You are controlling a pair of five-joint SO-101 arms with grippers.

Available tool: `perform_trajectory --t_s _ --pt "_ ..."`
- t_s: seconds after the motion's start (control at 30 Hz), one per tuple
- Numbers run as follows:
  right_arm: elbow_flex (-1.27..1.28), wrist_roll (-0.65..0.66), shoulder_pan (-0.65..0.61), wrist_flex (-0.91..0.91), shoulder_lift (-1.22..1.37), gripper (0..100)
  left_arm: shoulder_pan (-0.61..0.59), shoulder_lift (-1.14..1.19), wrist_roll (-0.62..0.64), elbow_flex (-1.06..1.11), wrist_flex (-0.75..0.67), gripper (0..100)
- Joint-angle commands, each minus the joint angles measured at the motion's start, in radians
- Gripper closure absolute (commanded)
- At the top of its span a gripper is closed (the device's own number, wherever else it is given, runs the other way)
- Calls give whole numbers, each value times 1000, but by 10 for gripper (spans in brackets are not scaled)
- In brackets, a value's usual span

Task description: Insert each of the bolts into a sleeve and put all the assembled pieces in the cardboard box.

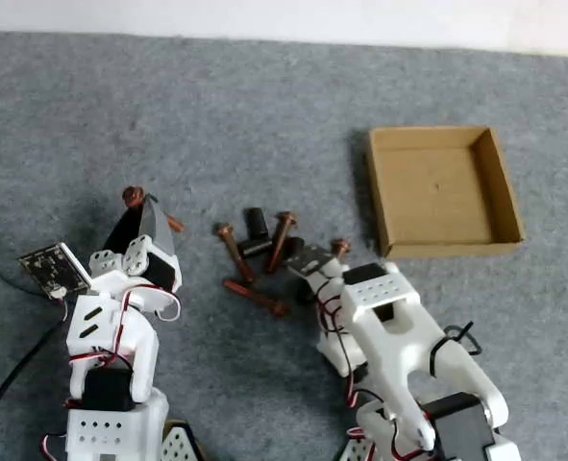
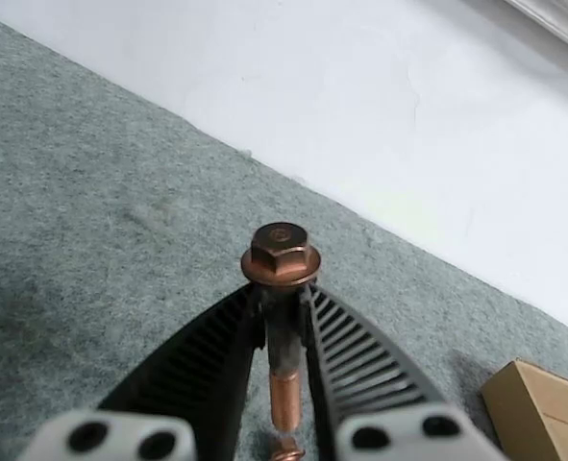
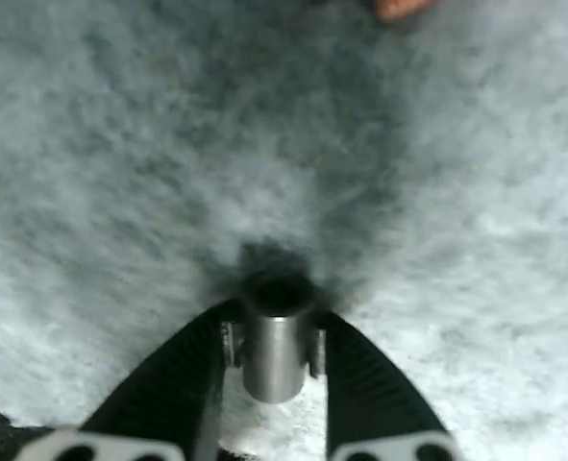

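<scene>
White plastic arm shells (image 1: 389, 312), black servos (image 1: 109, 389), red and black cables (image 1: 122, 331), black ribbed gripper fingers (image 2: 360, 355)

Left gripper (image 2: 282, 293) points about level, out over the table, clamped on a bolt (image 2: 281, 254) — the right gripper (image 3: 276, 322) (held low) pinches a sleeve (image 3: 274, 351).

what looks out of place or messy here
Nothing looks damaged or spilled: loose bolts and a dark sleeve lie crisscrossed in a heap left of the box, which suits an unfinished job.
</scene>
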Motion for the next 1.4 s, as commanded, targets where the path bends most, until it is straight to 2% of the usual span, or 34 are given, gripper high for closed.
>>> perform_trajectory --t_s 0.0,0.2,0.4,0.57,0.8,0.93,1.1,1.37 --pt "-2 -11 -12 -45 -4 994 16 -7 0 -4 -28 995" --pt "-108 -15 -13 -1 -42 994 15 -8 0 -4 -28 995" --pt "-252 -51 -13 13 -225 994 15 -8 0 -4 -28 995" --pt "-263 -112 -19 -148 -415 994 15 -8 0 -4 -28 994" --pt "76 -107 -81 -476 -691 994 19 -10 6 -4 -29 994" --pt "265 -106 -142 -607 -862 994 91 -12 0 -5 -29 994" --pt "409 -106 -189 -631 -1044 994 180 -12 -2 -8 -31 992" --pt "549 -106 -189 -630 -1336 994 326 -10 -2 35 -147 992"
